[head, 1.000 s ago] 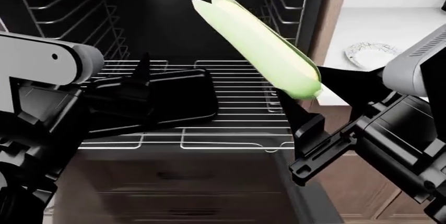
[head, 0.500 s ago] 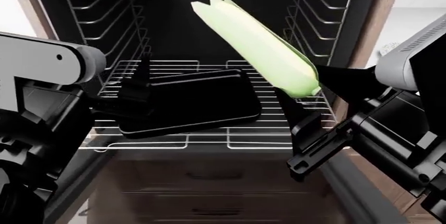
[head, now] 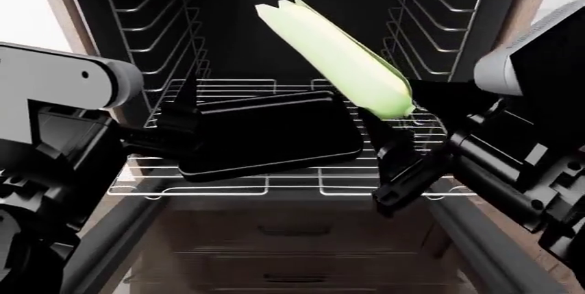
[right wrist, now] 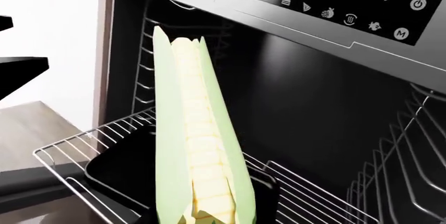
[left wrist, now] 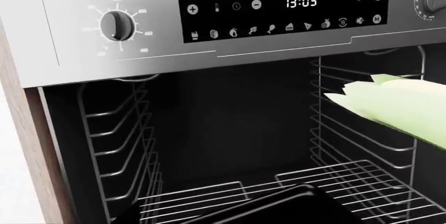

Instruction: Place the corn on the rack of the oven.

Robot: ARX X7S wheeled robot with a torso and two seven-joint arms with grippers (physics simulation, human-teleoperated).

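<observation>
The corn [head: 338, 61], a pale yellow-green cob in its husk, slants up with its leafy tip toward the oven [head: 246, 27] cavity. My right gripper [head: 407, 119] is shut on its thick end, above the right part of the pulled-out wire rack [head: 292, 186]. In the right wrist view the corn [right wrist: 198, 151] stands over the rack [right wrist: 70, 156]. The left wrist view shows the corn's tip [left wrist: 404, 112] inside the opening, above the rack [left wrist: 335, 177]. My left gripper [head: 183, 119] hovers at the rack's left side, by a black tray; its jaws blend into the dark.
A black baking tray [head: 274, 136] lies on the left and middle of the rack. Wire rails [head: 155, 27] line both oven walls. The control panel [left wrist: 279, 12] sits over the opening. Wooden drawers [head: 292, 239] are below.
The view has swung so the oven opening, rack and tray now sit more to the right and centred. Both arms keep their pose, and the corn stays in the right gripper.
</observation>
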